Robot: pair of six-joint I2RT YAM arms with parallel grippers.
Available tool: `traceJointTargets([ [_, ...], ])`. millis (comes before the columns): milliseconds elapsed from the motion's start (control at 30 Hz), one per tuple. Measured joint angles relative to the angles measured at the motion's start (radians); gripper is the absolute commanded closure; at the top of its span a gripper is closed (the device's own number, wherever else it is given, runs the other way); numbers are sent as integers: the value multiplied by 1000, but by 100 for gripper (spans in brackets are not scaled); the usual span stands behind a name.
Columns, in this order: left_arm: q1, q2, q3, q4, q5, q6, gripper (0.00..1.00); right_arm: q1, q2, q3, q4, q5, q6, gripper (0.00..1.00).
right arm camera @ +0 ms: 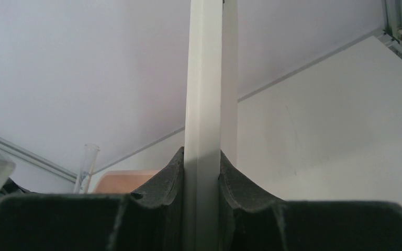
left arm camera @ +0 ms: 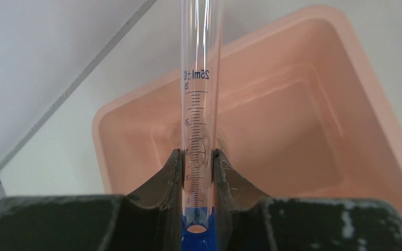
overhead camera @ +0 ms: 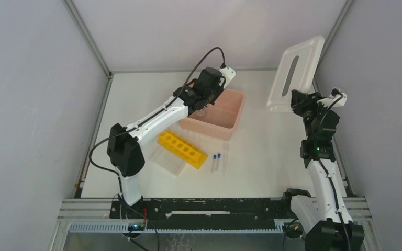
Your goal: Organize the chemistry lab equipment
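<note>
Our left gripper [left arm camera: 197, 170] clamps the clear graduated tube [left arm camera: 201, 63] over the pink box [left arm camera: 314, 78] — we risk it slipping; our right gripper [right arm camera: 202, 172] clamps the lid [right arm camera: 204, 78], which could twist loose.

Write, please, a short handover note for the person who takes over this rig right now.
Left end effector: shut on the graduated cylinder, held over the open pink box.
Right end effector: shut on the white lid, held up in the air on the right.
On the table, in front of the box: yellow rack, well plate beside it, two blue-capped vials, thin clear tube.
Done: lid off, cylinder lifted.
Left: the box already has a clear glass item in it; probably cylinder and table items go in, then the lid.
</note>
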Motion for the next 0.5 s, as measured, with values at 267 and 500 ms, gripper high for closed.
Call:
traceJointTargets([
  [267,-8,22,-20,-16,37,177,98,-1,-3,0,-1,-6,0,100],
  [500,-6,71,-20,-47,66,268,96,0,2,0,-1,-6,-3,100],
])
